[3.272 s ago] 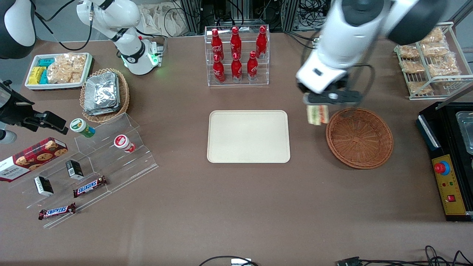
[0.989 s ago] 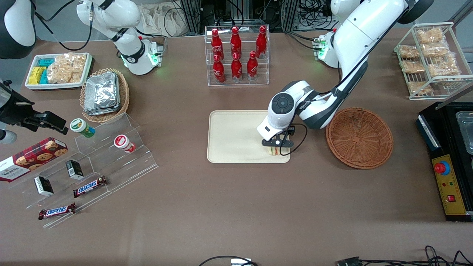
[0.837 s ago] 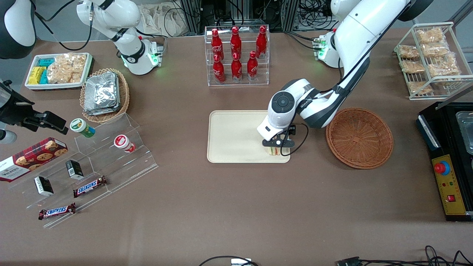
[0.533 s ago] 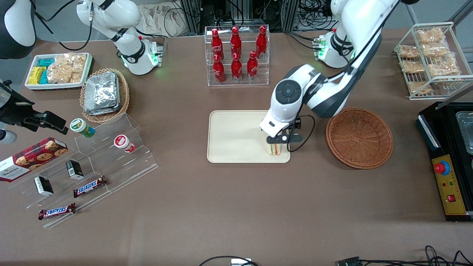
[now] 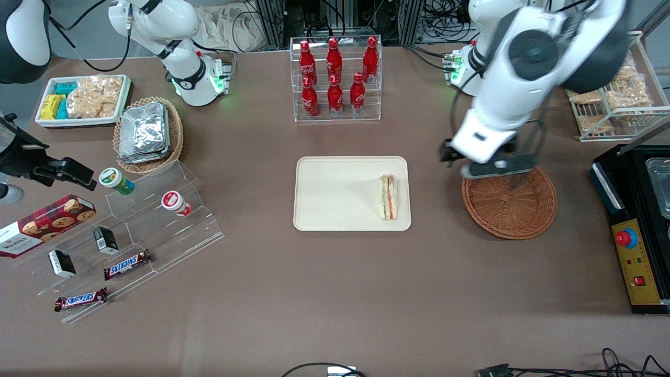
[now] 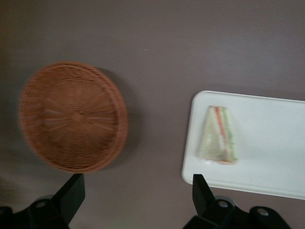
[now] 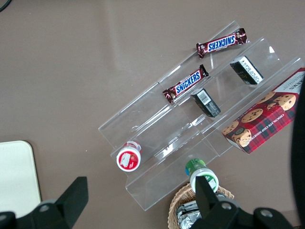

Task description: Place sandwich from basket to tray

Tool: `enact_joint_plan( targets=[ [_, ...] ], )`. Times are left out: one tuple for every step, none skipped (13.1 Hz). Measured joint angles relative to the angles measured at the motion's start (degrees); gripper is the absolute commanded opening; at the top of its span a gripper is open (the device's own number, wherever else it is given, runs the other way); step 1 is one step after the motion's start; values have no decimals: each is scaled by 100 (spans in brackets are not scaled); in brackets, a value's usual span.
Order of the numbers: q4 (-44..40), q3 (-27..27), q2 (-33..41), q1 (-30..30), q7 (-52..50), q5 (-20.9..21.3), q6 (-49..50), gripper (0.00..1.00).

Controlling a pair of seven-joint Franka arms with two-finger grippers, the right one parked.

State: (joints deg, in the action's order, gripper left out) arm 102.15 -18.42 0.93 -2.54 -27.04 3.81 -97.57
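The sandwich [image 5: 388, 197] lies on the beige tray [image 5: 335, 193], near the tray edge closest to the basket. It also shows in the left wrist view [image 6: 219, 136] on the tray [image 6: 271, 148]. The reddish-brown wicker basket [image 5: 510, 204] is empty; it also shows in the left wrist view [image 6: 71, 117]. My gripper [image 5: 494, 168] hangs high above the table, over the basket's rim farthest from the front camera. In the left wrist view the gripper [image 6: 137, 200] is open and holds nothing; bare table shows between its fingers [image 6: 71, 195].
A clear rack of red bottles [image 5: 335, 78] stands farther from the camera than the tray. A wire rack of snack bags [image 5: 612, 84] and a black control box [image 5: 636, 235] lie toward the working arm's end. A foil-packet basket [image 5: 148, 133] and acrylic steps [image 5: 141, 225] lie toward the parked arm's end.
The gripper carried the sandwich to the tray, set it down and let go. It then rose and swung back toward the basket, open and empty.
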Motion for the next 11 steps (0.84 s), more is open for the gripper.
enact_joint_plan(
  targets=[
    [17, 355, 187, -35, 277, -20, 131, 100],
    [45, 669, 351, -66, 534, -34, 238, 100],
    [93, 943, 498, -94, 754, -46, 316, 100],
    [168, 1182, 625, -112, 940, -56, 343, 100],
    [246, 1375, 723, -118, 1100, -64, 346, 100],
    [305, 1512, 787, -119, 1199, -71, 350, 100],
    [332, 1590, 816, -123, 1239, -74, 353, 100],
    [339, 1629, 822, -132, 1244, -75, 355, 100],
    [339, 1647, 822, -145, 1244, -75, 355, 100],
    [338, 1659, 822, -156, 1244, -76, 355, 100],
    [331, 1667, 824, -159, 1244, -76, 355, 100]
  ],
)
